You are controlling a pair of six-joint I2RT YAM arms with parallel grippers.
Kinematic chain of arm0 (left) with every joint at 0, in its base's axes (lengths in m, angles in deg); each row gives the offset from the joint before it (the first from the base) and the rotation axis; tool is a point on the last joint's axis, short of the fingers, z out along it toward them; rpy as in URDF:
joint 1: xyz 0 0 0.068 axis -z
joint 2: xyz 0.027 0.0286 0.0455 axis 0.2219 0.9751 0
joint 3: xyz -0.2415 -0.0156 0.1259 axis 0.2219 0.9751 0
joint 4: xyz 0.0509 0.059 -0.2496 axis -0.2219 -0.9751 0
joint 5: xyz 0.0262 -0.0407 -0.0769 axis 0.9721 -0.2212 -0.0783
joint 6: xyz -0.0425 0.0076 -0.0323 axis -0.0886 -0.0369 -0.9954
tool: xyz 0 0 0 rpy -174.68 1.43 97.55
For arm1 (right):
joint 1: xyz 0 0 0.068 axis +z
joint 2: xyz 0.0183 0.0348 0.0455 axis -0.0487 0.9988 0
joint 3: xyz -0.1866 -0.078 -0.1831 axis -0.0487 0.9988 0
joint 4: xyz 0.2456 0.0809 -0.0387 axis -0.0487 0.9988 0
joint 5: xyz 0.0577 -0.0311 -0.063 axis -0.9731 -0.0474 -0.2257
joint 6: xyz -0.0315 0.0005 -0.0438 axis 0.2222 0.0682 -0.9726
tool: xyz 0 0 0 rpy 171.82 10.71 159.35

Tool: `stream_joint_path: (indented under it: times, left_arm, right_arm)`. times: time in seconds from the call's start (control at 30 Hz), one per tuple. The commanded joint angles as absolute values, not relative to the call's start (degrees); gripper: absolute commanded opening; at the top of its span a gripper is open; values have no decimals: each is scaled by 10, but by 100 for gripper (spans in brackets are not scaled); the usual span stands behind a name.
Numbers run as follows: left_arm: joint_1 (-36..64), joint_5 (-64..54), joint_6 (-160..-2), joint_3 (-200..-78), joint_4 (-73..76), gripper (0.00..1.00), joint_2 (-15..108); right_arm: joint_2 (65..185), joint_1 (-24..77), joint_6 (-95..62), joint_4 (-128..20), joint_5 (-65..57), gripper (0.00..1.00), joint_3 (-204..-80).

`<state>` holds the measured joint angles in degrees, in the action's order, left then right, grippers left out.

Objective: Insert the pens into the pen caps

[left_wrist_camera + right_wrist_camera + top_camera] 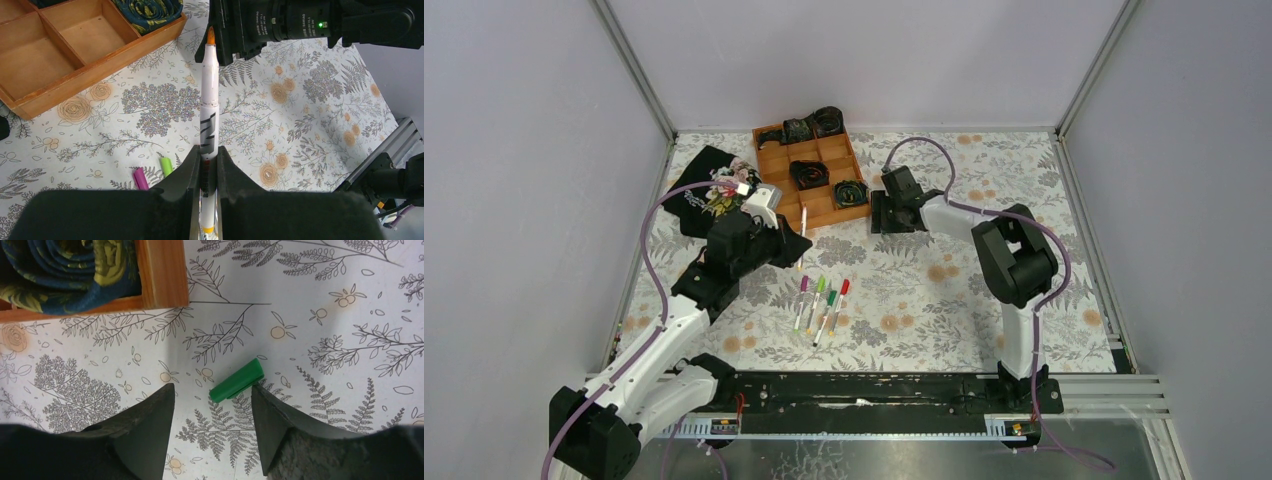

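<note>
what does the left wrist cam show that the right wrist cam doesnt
Only left wrist: a white pen with an orange tip clamped in the left jaws, plus a magenta cap and a lime cap on the floral cloth. Only right wrist: a green cap lying between the open right jaws. Both: that cloth, the wooden tray and the rolled blue-and-yellow fabric in it.
</note>
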<state>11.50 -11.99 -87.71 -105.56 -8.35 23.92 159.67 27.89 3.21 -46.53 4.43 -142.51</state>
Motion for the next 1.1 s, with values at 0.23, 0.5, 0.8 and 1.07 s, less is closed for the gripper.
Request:
stream_joint_path:
  times: [0.23,0.5,0.8,1.07]
  left_arm:
    - [109,-129,-869,-1067,-69,0,240]
    - [108,-129,-870,-1065,-69,0,237]
    - [108,-134,-871,-1065,-71,0,234]
    - [110,-135,-885,-1058,-68,0,225]
  right_arm:
    - [1661,275,-1,-370,75,53,-1472]
    - [1714,286,-6,-296,127,44,-1534]
    - [1743,297,-8,-252,151,26,-1553]
    - [1644,297,8,-291,120,2,-1409]
